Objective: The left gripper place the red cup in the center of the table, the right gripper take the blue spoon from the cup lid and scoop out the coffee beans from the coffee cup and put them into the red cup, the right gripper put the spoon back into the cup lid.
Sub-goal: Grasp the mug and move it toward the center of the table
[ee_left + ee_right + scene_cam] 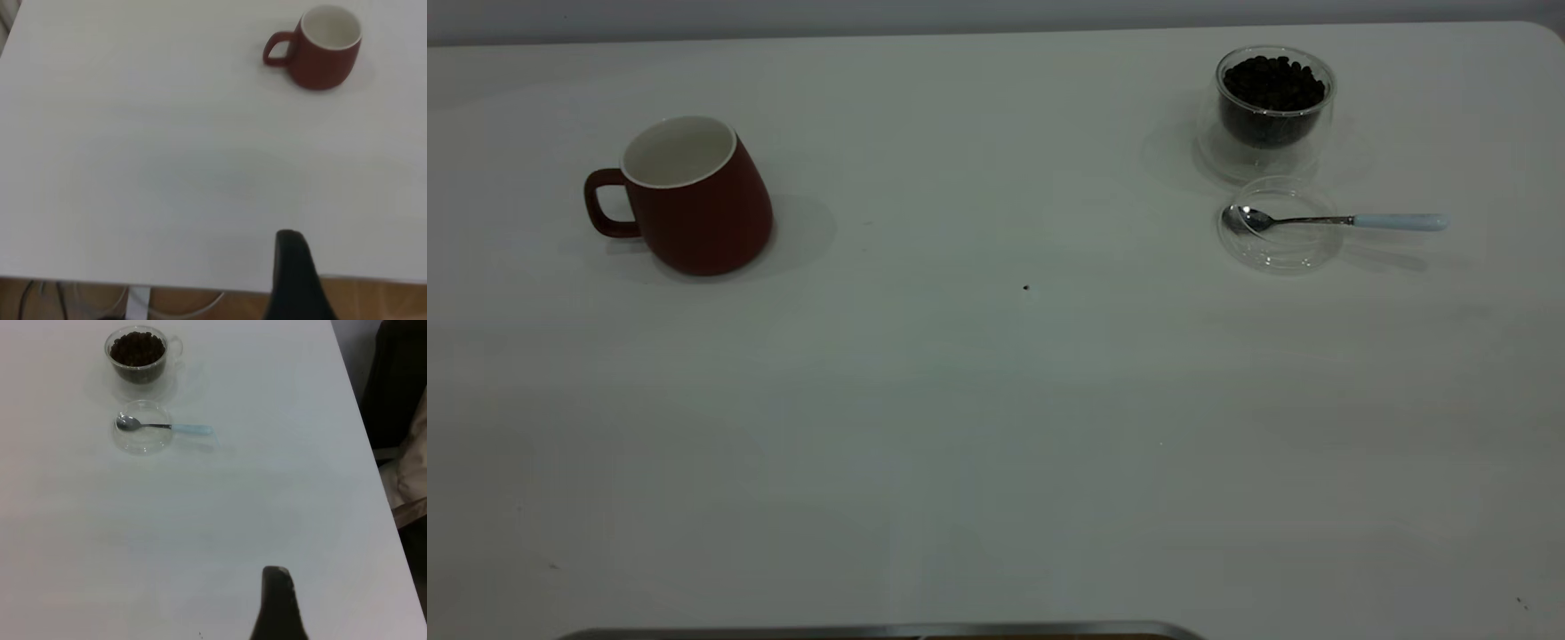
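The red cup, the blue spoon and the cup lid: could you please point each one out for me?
red cup [703, 218], exterior view, on its outer side wall.
blue spoon [1398, 221], exterior view, on its pale blue handle.
cup lid [1282, 253], exterior view, on its clear floor near the rim.

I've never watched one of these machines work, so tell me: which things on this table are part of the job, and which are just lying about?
Part of the job:
red cup, standing far left
coffee cup full of coffee beans
cup lid in front of it
blue spoon, bowl resting in the lid
table

Just lying about:
a tiny dark speck mid-table
a metal edge at the near side
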`<control>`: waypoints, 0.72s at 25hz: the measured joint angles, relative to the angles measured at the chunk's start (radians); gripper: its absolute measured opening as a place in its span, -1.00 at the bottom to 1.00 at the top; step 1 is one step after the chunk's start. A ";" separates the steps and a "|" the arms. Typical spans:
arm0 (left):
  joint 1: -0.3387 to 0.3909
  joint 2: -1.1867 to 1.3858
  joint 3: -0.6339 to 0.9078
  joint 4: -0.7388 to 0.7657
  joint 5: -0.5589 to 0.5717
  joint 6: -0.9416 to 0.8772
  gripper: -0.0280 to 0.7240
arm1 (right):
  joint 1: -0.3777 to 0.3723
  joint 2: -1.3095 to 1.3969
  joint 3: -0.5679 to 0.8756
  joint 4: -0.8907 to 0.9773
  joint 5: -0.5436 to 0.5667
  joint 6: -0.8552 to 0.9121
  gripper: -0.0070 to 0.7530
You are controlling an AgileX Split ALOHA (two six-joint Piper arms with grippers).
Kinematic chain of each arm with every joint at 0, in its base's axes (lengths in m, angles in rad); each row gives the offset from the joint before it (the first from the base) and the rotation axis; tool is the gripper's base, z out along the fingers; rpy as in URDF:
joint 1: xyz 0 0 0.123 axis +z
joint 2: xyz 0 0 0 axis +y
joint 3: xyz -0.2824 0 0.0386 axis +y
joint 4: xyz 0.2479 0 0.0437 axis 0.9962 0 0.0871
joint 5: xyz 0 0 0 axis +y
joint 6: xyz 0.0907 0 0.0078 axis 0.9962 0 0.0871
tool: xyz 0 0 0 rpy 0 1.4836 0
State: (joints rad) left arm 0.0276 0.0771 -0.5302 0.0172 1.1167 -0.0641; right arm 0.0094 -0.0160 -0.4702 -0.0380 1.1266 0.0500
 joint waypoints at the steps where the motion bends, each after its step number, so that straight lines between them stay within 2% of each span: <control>1: 0.000 0.035 -0.008 0.007 -0.013 0.008 0.58 | 0.000 0.000 0.000 0.000 0.000 0.000 0.57; 7: 0.000 0.354 -0.058 0.087 -0.152 0.064 0.77 | 0.000 0.000 0.000 0.000 0.000 0.000 0.57; 18: 0.000 0.947 -0.176 0.118 -0.388 0.084 0.76 | 0.000 0.000 0.000 0.000 0.000 0.000 0.57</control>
State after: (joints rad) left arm 0.0276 1.0245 -0.7059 0.1356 0.7285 0.0199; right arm 0.0094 -0.0160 -0.4702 -0.0380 1.1266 0.0497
